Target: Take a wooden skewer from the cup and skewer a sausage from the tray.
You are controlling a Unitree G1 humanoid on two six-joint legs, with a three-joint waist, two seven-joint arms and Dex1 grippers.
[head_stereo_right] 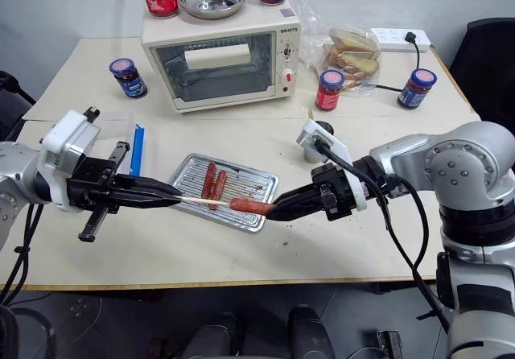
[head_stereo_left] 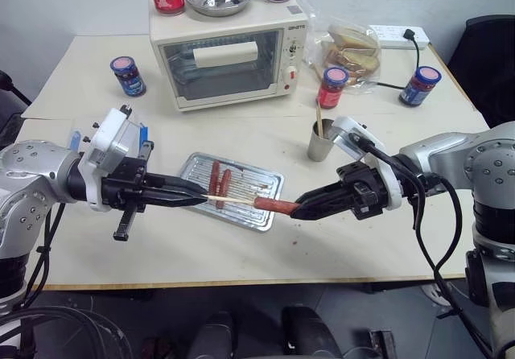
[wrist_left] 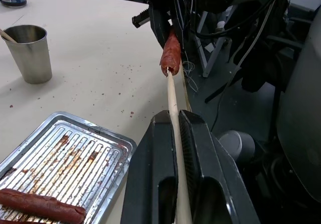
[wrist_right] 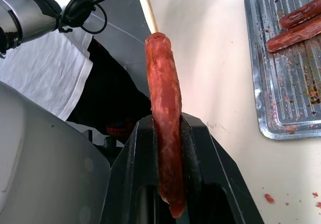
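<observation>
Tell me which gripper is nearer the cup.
The right. The right gripper, shut on the sausage, hangs just in front of the cup. The left gripper, shut on the wooden skewer, is across the tray from it.

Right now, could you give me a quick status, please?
Left gripper shut on wooden skewer. Right gripper shut on sausage. Skewer tip in sausage end, above tray.
</observation>
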